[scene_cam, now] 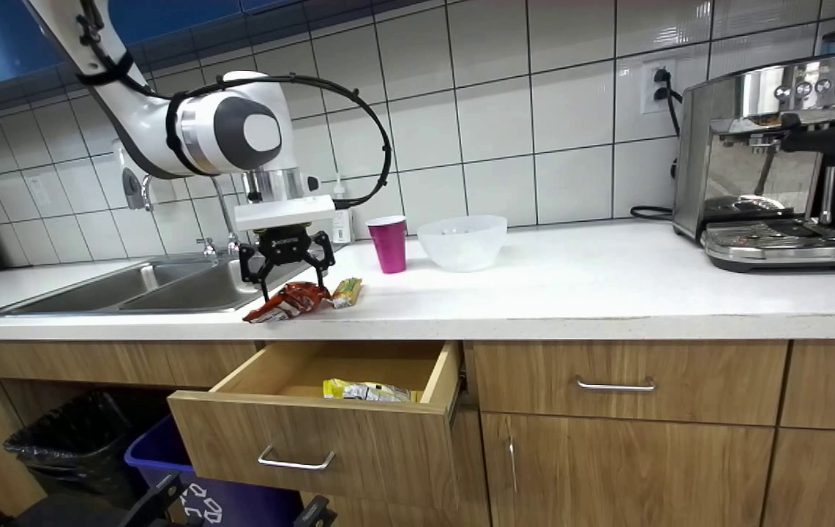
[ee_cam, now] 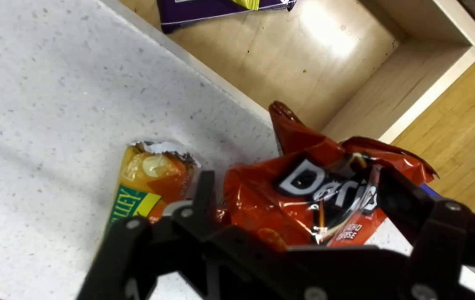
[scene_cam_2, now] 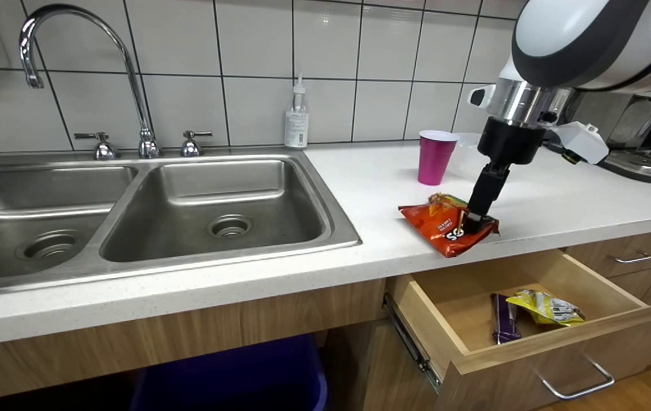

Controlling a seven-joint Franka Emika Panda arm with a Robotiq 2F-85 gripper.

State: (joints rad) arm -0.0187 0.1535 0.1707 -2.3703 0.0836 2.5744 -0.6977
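A crumpled red Doritos bag [scene_cam: 290, 301] lies at the front edge of the white counter, partly overhanging it. My gripper [scene_cam: 293, 290] points down over the bag with its fingers wide apart, one at either side. In the wrist view, the right finger [ee_cam: 401, 200] presses against the bag [ee_cam: 270, 196], which creases there. The left finger [ee_cam: 205, 187] stands close to the bag's other end; whether it touches is unclear. Beside that finger lies a yellow-green granola bar wrapper [ee_cam: 137, 187] with a torn end, largely hidden behind the bag in an exterior view.
Below the counter edge, an open wooden drawer [scene_cam_2: 473, 274] holds a yellow packet [scene_cam_2: 548, 305] and a purple wrapper [scene_cam_2: 505, 319]. A pink cup [scene_cam: 389, 245] and a translucent bowl [scene_cam: 463, 241] stand behind. The double sink [scene_cam_2: 217, 211], soap bottle [scene_cam_2: 297, 117] and espresso machine [scene_cam: 768, 161] flank them.
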